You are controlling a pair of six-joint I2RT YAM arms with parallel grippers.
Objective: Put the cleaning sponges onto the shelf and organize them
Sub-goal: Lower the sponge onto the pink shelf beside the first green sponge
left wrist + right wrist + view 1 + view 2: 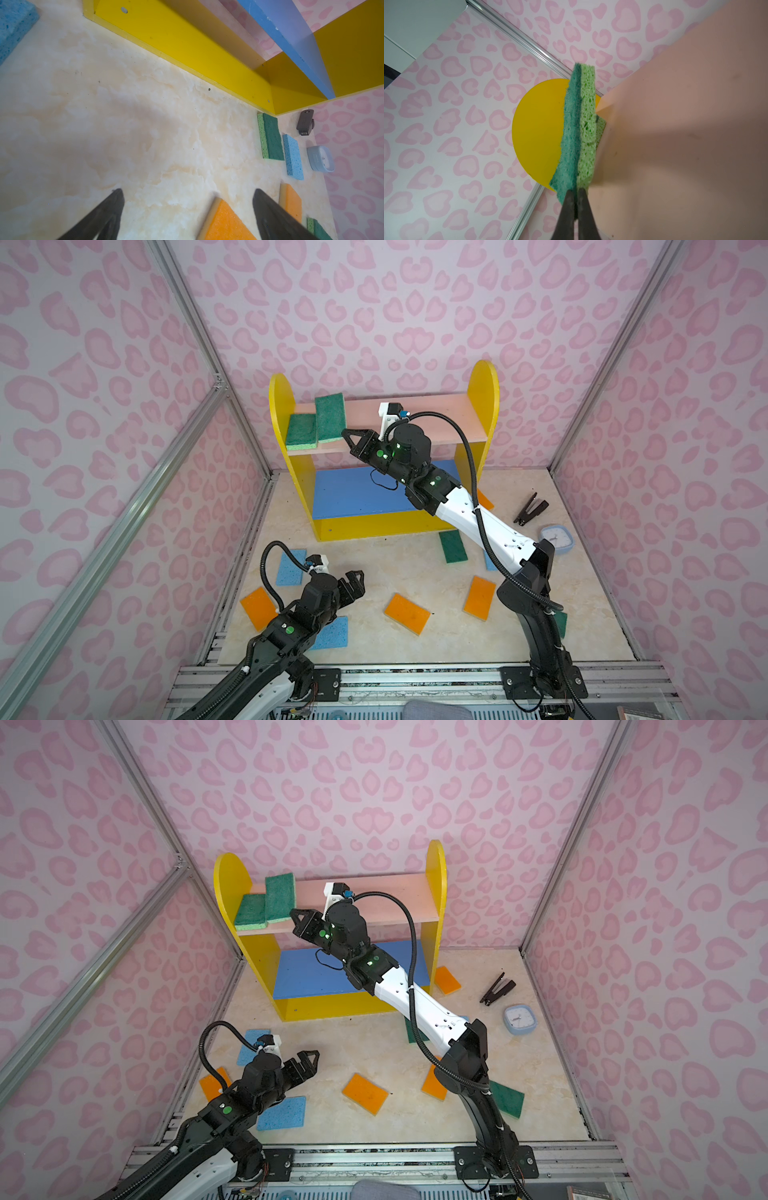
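I've got the right claw [347, 435] pinching a second green sponge [330, 416] at the shelf [484, 389] beside the placed sponge [301, 431] (left claw [355, 578] wide, empty); other sponges [406, 613] litter the desk [395, 568].

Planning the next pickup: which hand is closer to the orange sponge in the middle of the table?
Left. The left hand hovers open beside the orange sponge; the right hand is up at the shelf's pink board, shut on a green sponge.

No text, label, brand or number can be read anywhere. The white face of the small light-blue square clock [557, 539] is too small to make out.
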